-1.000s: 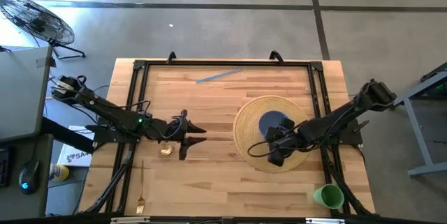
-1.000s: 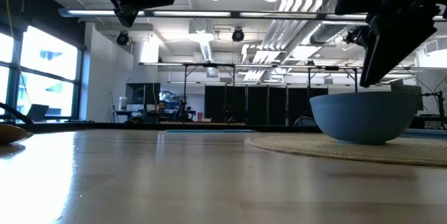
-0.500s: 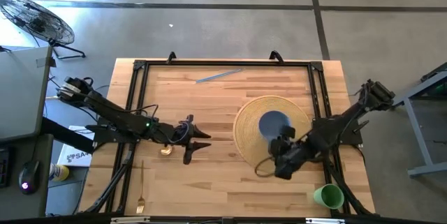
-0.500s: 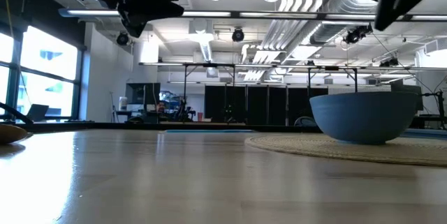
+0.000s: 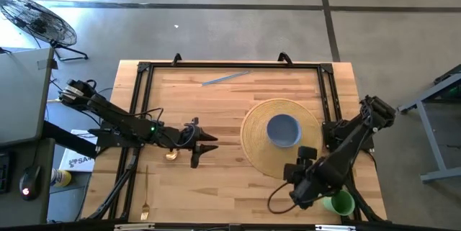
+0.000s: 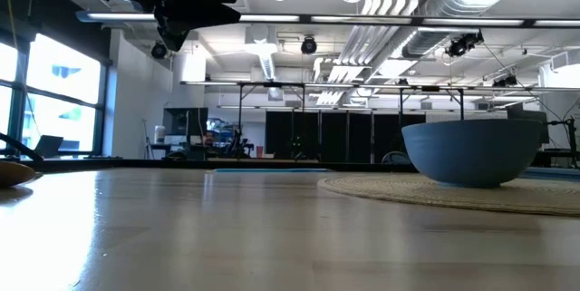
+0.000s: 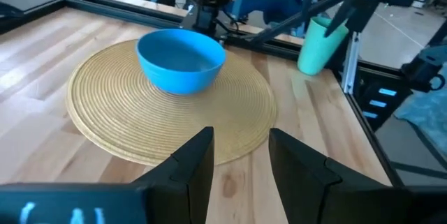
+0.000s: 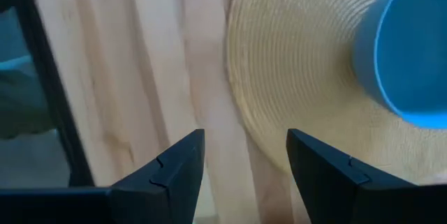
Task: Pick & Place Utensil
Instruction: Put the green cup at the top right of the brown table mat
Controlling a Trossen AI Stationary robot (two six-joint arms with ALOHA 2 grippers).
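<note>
A gold fork [image 5: 145, 195] lies flat near the table's near left corner, its tines toward the near edge. A small gold spoon-like piece [image 5: 171, 155] lies under my left arm. A thin blue utensil [image 5: 225, 78] rests flat at the far side. A blue bowl [image 5: 283, 129] stands on a round woven placemat [image 5: 259, 152]. My left gripper [image 5: 205, 148] hovers open, left of the placemat, pointing at the bowl [image 7: 181, 60]. My right gripper [image 5: 301, 188] hangs open above the placemat's near edge [image 8: 300, 91], pointing down, with nothing between its fingers.
A green cup [image 5: 338, 202] stands at the near right corner, close to my right arm. A black frame rail [image 5: 230, 65] runs around the table top. Bare wood lies between the left gripper and the placemat.
My right gripper has risen and swung from over the placemat beside the bowl toward the table's near edge, leaving the low view. My left gripper has edged slightly toward the placemat and then kept still.
</note>
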